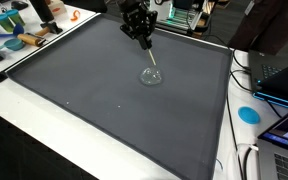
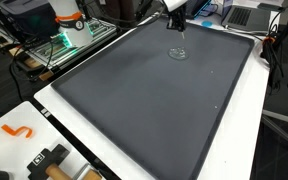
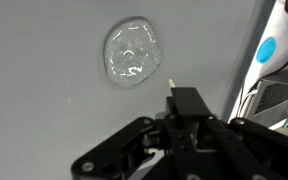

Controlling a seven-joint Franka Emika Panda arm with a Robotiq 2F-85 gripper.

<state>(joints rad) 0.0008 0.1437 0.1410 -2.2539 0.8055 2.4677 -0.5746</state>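
My black gripper [image 1: 141, 38] hangs over the far part of a dark grey mat [image 1: 104, 100]. It is shut on a thin light-coloured stick [image 1: 151, 62] that slants down towards a small clear gel-like blob [image 1: 151, 76] lying on the mat. In the wrist view the closed fingers [image 3: 184, 102] sit just below and right of the blob [image 3: 132, 53], and only the stick's tip [image 3: 170, 86] pokes out past them. The gripper [image 2: 176, 18] and the blob [image 2: 177, 53] also show in an exterior view. Whether the stick touches the blob I cannot tell.
The mat lies on a white table [image 1: 44, 150]. A blue disc [image 1: 248, 114], a laptop [image 1: 282, 78] and cables lie beside one mat edge. Coloured clutter [image 1: 19, 38] and an orange piece [image 1: 72, 15] sit at another. An orange hook [image 2: 19, 131] lies near a table corner.
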